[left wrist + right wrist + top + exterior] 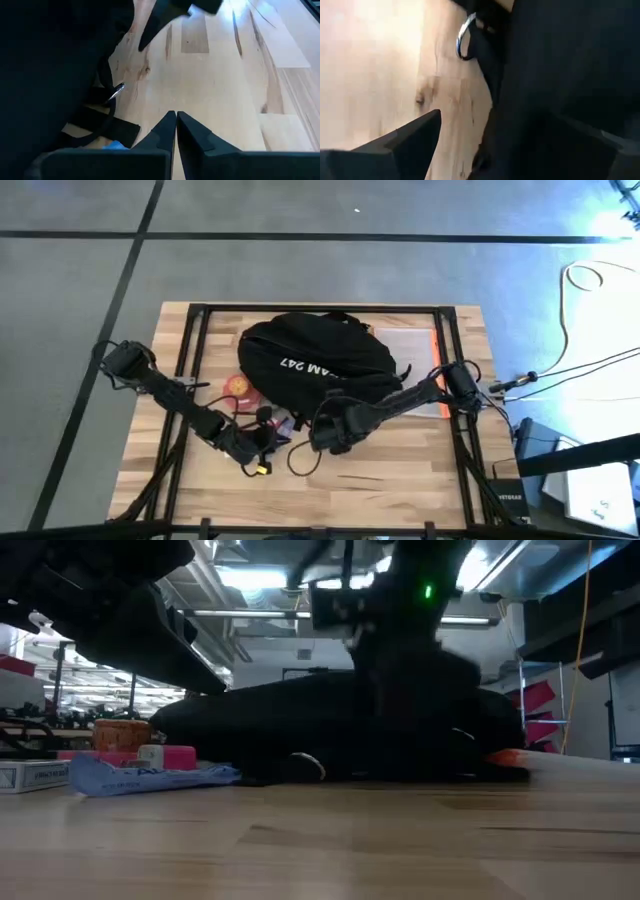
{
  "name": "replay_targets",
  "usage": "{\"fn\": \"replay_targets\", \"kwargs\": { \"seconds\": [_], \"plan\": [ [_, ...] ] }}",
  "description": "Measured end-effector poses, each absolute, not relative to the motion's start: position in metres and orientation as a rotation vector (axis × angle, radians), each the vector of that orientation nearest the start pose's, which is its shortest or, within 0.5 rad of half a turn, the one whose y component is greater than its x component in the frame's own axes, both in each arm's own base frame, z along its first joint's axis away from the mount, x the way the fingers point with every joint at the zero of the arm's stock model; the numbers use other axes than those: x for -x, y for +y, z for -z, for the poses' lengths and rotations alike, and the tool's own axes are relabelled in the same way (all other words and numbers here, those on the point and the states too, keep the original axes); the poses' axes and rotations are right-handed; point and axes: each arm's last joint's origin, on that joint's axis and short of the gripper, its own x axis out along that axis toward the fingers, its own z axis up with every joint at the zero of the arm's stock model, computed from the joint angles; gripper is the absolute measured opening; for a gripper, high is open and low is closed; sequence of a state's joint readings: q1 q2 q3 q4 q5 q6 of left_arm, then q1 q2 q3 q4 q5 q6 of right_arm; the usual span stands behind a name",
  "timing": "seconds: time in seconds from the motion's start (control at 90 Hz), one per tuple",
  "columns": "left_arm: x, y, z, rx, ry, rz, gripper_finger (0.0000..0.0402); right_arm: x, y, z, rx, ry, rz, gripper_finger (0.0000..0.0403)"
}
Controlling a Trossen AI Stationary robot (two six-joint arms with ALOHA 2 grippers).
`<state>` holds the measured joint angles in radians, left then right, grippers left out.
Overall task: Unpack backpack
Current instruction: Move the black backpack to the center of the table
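The black backpack (315, 355), with white lettering on its top, lies on its side on the far middle of the wooden table (400, 470). It also shows in the low view (330, 730). My right gripper (325, 435) is at its near edge and stands open (500, 140), with black backpack fabric (545, 75) and a strap with a metal ring (465, 37) between and ahead of its fingers. To the left of it my left gripper (250, 455) is shut (176, 122) over bare wood, beside the backpack's straps (100, 125). My right gripper has black backpack fabric (530, 130) between its spread fingers, at the pack's near edge. The fabric hides one finger, and I cannot tell whether either finger touches it. The backpack lies on the table.
Left of the backpack lie a round red packet (238, 387), a pink box (170, 755), a blue packet (150, 778) and a white box (35, 775). A yellow-tipped piece is part of my left gripper. A clear sheet with an orange edge (415, 345) sticks out at the backpack's right.
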<state>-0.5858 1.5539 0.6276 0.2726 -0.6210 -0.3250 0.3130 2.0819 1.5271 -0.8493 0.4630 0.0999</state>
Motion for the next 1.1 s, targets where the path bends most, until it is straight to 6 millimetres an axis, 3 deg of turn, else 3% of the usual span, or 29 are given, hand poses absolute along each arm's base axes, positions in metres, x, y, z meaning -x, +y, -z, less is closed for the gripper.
{"fn": "replay_targets", "kwargs": {
  "seconds": [0.156,0.278,0.378,0.567,0.633,0.778,0.967,1.1],
  "plan": [
    [-0.245,-0.142,-0.152,-0.056,0.523,-0.119,0.0000,-0.387,0.095,-0.143,0.408,1.291,0.215,0.0329],
    [-0.245,-0.142,-0.152,-0.058,0.524,-0.119,0.0000,-0.385,0.078,-0.136,0.381,1.305,0.248,0.0288],
    [-0.245,-0.142,-0.152,-0.060,0.526,-0.119,0.0000,-0.386,0.069,-0.133,0.340,1.311,0.249,0.0221],
    [-0.245,-0.142,-0.152,-0.061,0.528,-0.119,0.0000,-0.389,0.066,-0.133,0.294,1.319,0.207,0.0035],
    [-0.245,-0.142,-0.152,-0.061,0.529,-0.118,0.0000,-0.389,0.067,-0.137,0.294,1.338,0.201,0.0015],
    [-0.245,-0.142,-0.151,-0.061,0.532,-0.114,0.0000,-0.385,0.065,-0.159,0.278,1.305,0.236,0.0008],
    [-0.245,-0.142,-0.151,-0.060,0.533,-0.113,0.0000,-0.372,0.054,-0.218,0.206,1.141,0.305,0.0003],
    [-0.245,-0.143,-0.151,-0.048,0.533,-0.107,0.0000,-0.352,0.045,-0.261,0.158,1.042,0.382,0.0002]
  ]
}}
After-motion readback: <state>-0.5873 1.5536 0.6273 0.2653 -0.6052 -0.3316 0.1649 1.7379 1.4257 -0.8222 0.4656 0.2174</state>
